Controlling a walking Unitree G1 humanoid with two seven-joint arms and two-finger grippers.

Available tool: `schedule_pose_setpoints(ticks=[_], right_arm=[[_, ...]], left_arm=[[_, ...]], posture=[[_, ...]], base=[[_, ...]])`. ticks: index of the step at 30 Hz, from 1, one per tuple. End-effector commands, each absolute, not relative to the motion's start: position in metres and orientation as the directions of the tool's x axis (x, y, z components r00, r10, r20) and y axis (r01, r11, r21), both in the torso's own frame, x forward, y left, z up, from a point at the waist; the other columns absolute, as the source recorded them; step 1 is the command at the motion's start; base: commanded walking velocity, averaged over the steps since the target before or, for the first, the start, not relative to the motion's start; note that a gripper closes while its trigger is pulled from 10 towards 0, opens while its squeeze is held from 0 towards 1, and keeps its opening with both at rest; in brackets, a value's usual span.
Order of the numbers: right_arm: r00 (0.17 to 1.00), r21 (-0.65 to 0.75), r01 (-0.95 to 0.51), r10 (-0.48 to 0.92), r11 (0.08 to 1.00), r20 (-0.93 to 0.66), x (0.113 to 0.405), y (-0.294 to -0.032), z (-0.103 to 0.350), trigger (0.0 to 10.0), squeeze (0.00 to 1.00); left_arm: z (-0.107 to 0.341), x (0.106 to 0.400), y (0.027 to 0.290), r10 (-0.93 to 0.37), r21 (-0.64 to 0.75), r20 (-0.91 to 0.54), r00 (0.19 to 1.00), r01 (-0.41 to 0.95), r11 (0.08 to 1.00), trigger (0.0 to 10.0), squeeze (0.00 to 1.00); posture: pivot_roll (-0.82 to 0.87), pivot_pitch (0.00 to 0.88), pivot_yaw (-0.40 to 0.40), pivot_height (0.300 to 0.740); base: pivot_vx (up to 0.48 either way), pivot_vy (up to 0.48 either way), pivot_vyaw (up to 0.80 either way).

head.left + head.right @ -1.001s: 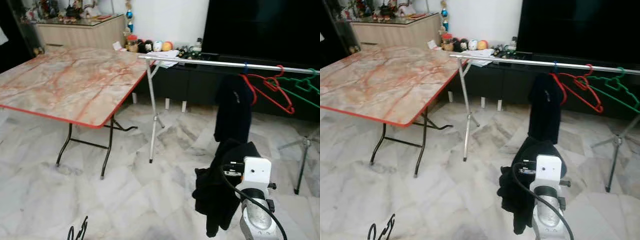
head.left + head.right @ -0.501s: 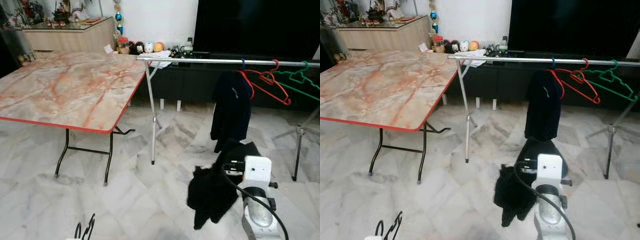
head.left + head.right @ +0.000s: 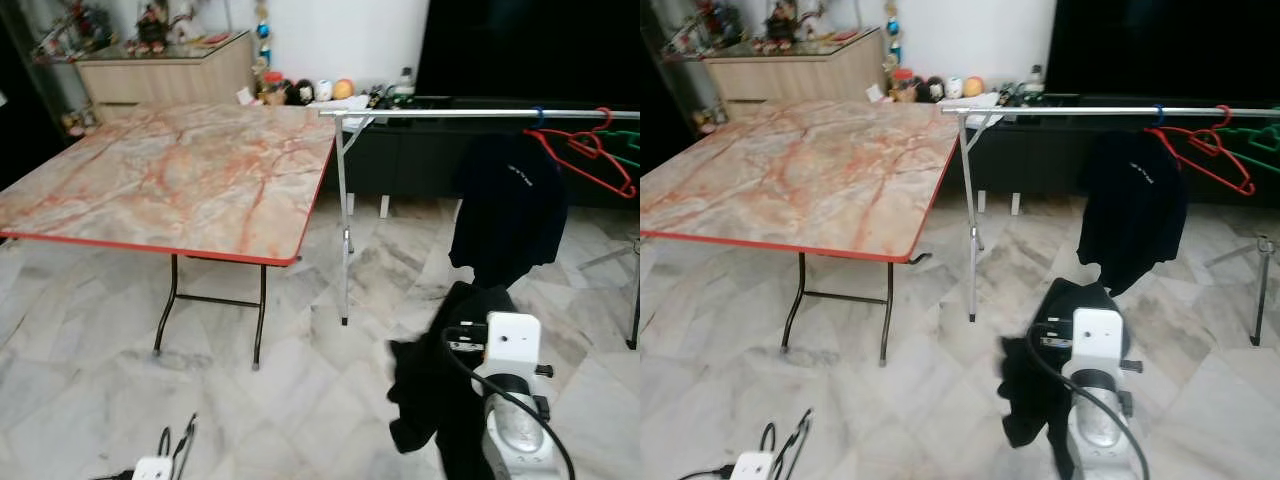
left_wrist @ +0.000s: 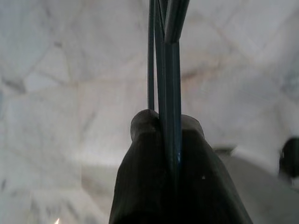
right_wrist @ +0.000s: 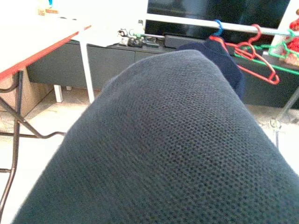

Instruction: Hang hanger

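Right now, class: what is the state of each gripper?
Left gripper: shut on a thin dark hanger.
Right gripper: under a dark garment draped over it; fingers hidden, cannot be told.

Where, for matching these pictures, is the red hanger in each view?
Left eye view: red hanger, far right.
Right eye view: upper right.
Right wrist view: beyond the dark cloth.
Left wrist view: left gripper clamps thin dark bars.
Shared landmark: the silver rail it hangs on.
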State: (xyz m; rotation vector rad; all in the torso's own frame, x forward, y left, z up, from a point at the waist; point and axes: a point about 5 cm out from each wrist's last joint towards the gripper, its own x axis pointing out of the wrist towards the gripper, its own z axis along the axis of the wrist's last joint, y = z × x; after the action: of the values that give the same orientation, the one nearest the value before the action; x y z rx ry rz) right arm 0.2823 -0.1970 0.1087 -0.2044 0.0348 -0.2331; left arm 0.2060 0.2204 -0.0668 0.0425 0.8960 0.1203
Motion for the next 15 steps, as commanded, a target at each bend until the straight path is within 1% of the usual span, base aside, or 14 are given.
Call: schedule_pose_setpoints(ticks=[1,3,7,12,13,15], right_arm=[[0.980,-0.178,0.197,-0.191,0.964,0.050,0.287,-0.184,0.123,10.0,0.00],[0.981,-0.178,0.195,-0.189,0.964,0.052,0.287,-0.184,0.123,10.0,0.00],[0.981,-0.177,0.192,-0.186,0.965,0.051,0.288,-0.183,0.123,10.0,0.00],[0.981,-0.176,0.191,-0.185,0.966,0.051,0.288,-0.182,0.123,10.0,0.00],[0.981,-0.176,0.191,-0.185,0.966,0.051,0.288,-0.182,0.123,10.0,0.00],[0.981,-0.176,0.191,-0.185,0.966,0.052,0.288,-0.181,0.123,10.0,0.00]], left_arm=[[-0.071,0.198,0.222,0.139,0.108,-0.803,0.580,-0.088,0.990,10.0,0.00],[-0.070,0.202,0.218,0.135,0.106,-0.801,0.583,-0.084,0.991,10.0,0.00],[-0.072,0.205,0.200,0.118,0.095,-0.801,0.587,-0.071,0.993,10.0,0.00],[-0.073,0.210,0.172,0.094,0.079,-0.798,0.595,-0.051,0.996,10.0,0.00],[-0.073,0.210,0.172,0.094,0.079,-0.798,0.595,-0.051,0.996,10.0,0.00],[-0.072,0.213,0.160,0.084,0.072,-0.797,0.598,-0.044,0.996,10.0,0.00]], posture=[[0.02,0.047,0.036,0.740],[0.03,0.049,0.036,0.740],[0.03,0.050,0.036,0.740],[0.03,0.053,0.038,0.740],[0.03,0.053,0.038,0.740],[0.03,0.054,0.039,0.740]], base=[[0.000,0.480,0.00],[0.000,0.480,0.00],[0.000,0.480,0.00],[0.000,0.480,0.00],[0.000,0.480,0.00],[0.000,0.480,0.00]])
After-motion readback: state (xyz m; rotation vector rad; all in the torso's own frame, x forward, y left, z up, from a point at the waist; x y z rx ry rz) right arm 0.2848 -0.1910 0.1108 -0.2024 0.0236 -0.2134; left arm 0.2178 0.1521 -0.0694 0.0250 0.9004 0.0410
